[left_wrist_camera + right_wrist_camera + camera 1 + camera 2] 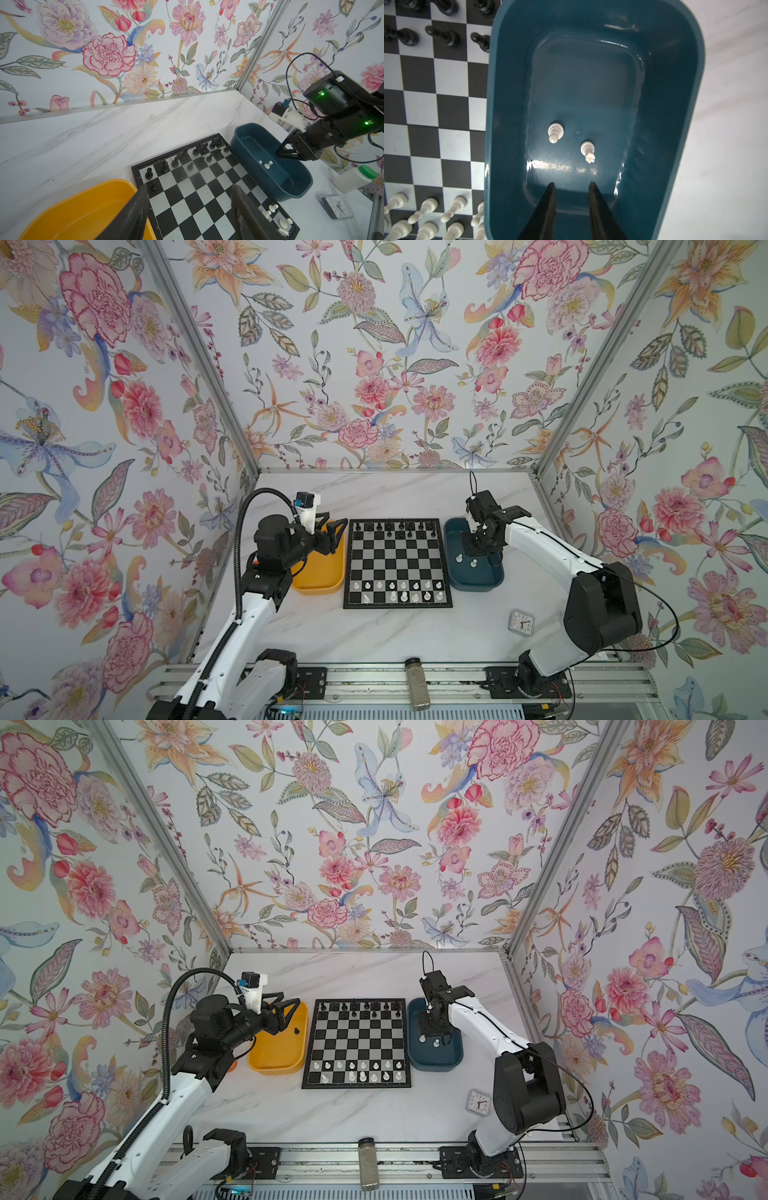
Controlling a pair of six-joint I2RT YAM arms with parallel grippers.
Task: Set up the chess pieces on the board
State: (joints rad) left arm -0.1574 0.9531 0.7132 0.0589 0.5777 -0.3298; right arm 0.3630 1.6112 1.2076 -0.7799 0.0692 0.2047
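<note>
Inside glossy rounded blue tray [508, 104], two white plastic chessmen [555, 132]

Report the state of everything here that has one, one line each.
left gripper, open, empty
right gripper, open, empty, over blue tray
board, partly set; gaps remain
two white pieces, unheld on blue tray's floor
black piece, alone in yellow tray
</note>
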